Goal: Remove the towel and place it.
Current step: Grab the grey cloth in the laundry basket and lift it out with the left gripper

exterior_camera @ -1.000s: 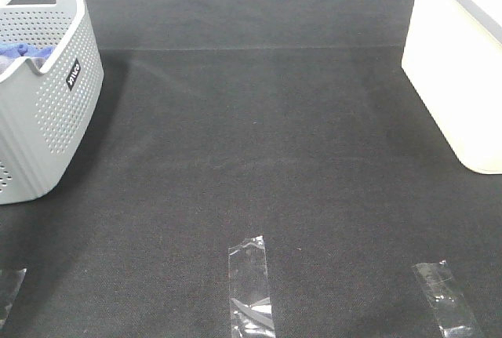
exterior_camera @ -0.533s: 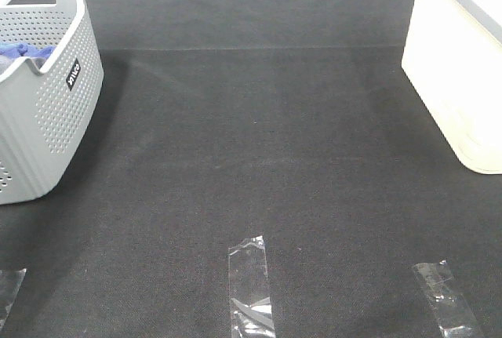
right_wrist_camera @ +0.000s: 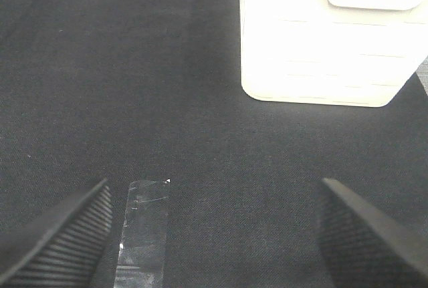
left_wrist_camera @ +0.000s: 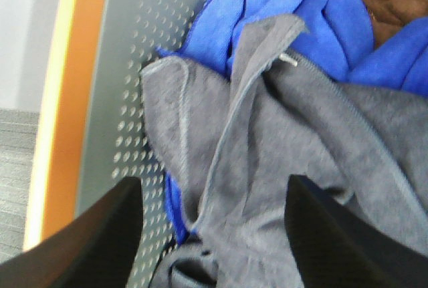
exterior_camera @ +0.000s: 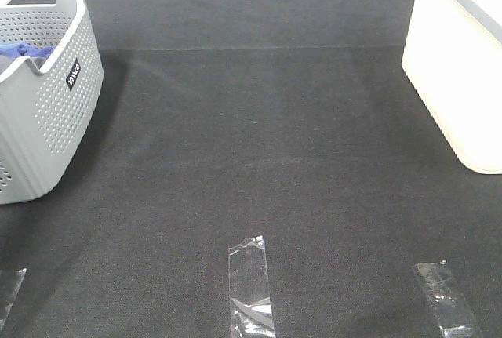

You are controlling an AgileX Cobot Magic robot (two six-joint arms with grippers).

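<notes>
The grey-lavender towel lies crumpled in the grey perforated basket, on top of a bright blue cloth. In the left wrist view my left gripper is open, one finger on each side of the towel's folds, close above it. The basket stands at the left edge of the exterior high view, with blue and grey-lavender cloth showing over its rim. My right gripper is open and empty above the black table mat. Neither arm shows in the exterior high view.
A cream plastic bin stands at the right edge, also seen in the right wrist view. Strips of clear tape lie on the mat near the front edge. A brown cloth lies in the basket beside the blue one.
</notes>
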